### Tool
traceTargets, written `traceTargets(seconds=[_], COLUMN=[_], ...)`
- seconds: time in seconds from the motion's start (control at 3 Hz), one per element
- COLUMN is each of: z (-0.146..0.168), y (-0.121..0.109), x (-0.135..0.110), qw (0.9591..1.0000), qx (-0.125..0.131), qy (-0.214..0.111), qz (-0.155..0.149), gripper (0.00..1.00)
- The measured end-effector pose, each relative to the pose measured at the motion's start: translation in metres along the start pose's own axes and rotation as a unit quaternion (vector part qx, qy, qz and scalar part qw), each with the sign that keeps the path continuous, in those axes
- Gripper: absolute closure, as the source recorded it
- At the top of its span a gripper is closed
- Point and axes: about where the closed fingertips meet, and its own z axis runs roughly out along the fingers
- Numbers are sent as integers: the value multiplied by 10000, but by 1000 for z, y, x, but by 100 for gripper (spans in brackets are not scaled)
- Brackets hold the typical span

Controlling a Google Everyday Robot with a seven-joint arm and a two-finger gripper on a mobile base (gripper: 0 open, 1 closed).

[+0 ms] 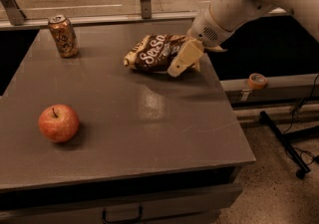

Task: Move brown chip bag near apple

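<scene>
The brown chip bag (152,53) lies crinkled at the back right of the grey table (149,133), white lettering facing up. The apple (59,123), red-orange with a dark stem, sits near the table's front left, far from the bag. My gripper (183,61) hangs from the white arm coming in from the upper right. It is right at the bag's right end and covers that end. Whether it touches the bag I cannot tell.
An orange-brown soda can (63,36) stands at the table's back left corner. A roll of orange tape (257,80) rests on a ledge to the right of the table. A glass partition rail runs behind the table. A drawer handle (122,215) is below the front edge.
</scene>
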Motion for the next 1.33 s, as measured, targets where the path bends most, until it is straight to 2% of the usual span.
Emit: traceTargets(seconds=[0.33,0.67,1.0,1.33], z=[26,33,7,-28], y=[12,28,53,94], x=[-3,-8,-12,-1], qw=[9995,9978,9922,9820], qx=[-196,-317,-593,-1023], qy=[133,93,-183,-370], qz=[-199,-580,-1081,-1546], gripper=[41,65,88,100])
